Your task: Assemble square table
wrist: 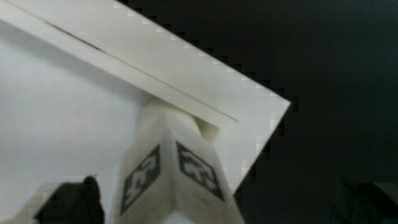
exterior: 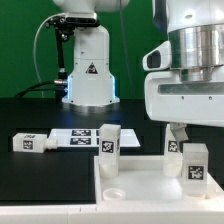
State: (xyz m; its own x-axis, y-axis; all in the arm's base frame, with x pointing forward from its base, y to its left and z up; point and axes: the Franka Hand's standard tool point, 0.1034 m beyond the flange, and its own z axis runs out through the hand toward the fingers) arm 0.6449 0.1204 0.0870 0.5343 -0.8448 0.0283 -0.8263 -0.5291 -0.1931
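The square table top [exterior: 140, 180] lies flat and white at the front, with a round socket [exterior: 112, 191] showing near its front. One white tagged leg [exterior: 107, 140] stands upright at its far corner in the exterior view's left. A second leg [exterior: 193, 166] stands upright on the top at the exterior view's right. My gripper [exterior: 192, 148] hangs over this second leg, open. In the wrist view the leg [wrist: 175, 170] stands between my dark fingers [wrist: 71, 203], with a gap on each side, on the table top [wrist: 71, 90]. The gripper [wrist: 226, 206] holds nothing.
A third tagged leg [exterior: 28, 143] lies on the black table in the exterior view's left. The marker board [exterior: 75, 136] lies flat beside it. The robot base [exterior: 88, 70] with a warning triangle stands at the back.
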